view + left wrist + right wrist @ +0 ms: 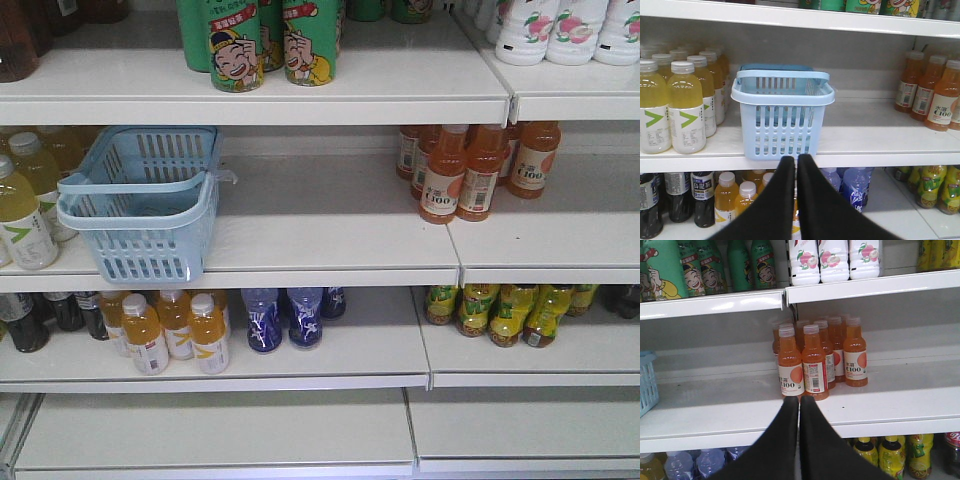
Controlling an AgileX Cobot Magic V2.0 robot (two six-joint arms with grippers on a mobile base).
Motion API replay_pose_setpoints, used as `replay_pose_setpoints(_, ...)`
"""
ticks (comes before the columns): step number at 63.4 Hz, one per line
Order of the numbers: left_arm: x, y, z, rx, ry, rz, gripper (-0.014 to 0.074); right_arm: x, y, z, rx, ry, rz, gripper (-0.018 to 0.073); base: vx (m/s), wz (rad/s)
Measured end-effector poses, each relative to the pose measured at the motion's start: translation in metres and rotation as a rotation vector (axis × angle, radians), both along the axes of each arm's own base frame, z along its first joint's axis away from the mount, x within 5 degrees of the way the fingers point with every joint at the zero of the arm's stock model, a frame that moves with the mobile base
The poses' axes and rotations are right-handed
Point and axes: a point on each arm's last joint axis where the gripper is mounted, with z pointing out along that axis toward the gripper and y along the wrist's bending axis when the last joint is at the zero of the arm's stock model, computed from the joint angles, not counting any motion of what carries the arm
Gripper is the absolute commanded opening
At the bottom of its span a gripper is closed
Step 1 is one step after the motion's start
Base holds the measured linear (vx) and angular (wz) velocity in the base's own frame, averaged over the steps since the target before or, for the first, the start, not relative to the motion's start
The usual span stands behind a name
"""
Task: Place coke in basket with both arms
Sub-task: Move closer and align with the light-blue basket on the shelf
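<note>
The light blue basket (140, 205) stands empty on the middle shelf, left of centre. It also shows in the left wrist view (782, 115) and at the left edge of the right wrist view (647, 385). My left gripper (796, 158) is shut and empty, just in front of and below the basket's near wall. My right gripper (799, 399) is shut and empty, in front of the orange bottles (815, 362). A dark bottle with a red band (953, 452), perhaps the coke, is cut off at the lower right. Neither arm shows in the front view.
Yellow-green bottles (685, 107) stand left of the basket. Orange bottles (470, 170) stand to its right. On the lower shelf (340, 360) are dark bottles with grey-white labels (702, 197), orange juice (175, 330), blue bottles (285, 315) and yellow bottles (505, 310). Green cans (270, 40) stand above.
</note>
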Motion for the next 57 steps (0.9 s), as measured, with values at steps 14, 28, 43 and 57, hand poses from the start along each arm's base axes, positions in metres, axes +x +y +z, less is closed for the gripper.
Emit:
replay_pose_setpoints(14,0.0,0.0,0.0,0.0,0.0,0.0,-0.0006,0.0,0.0,0.0,0.0,0.0,0.0,-0.0005,0.0,0.0)
replay_pose_setpoints(28,0.0,0.0,0.0,0.008,-0.001,-0.001,-0.0006,0.0,0.0,0.0,0.0,0.0,0.0,-0.0005,0.0,0.0)
replay_pose_setpoints(43,0.0,-0.0007,0.001,-0.133,0.002,0.0,-0.0006,0.0,0.0,0.0,0.0,0.0,0.0,-0.0005,0.0,0.0)
replay_pose_setpoints(57,-0.0002,-0.0032,0.0061,-1.017,0.056,-0.002,-0.0006,0.0,0.0,0.0,0.0,0.0,0.0,-0.0005,0.0,0.0)
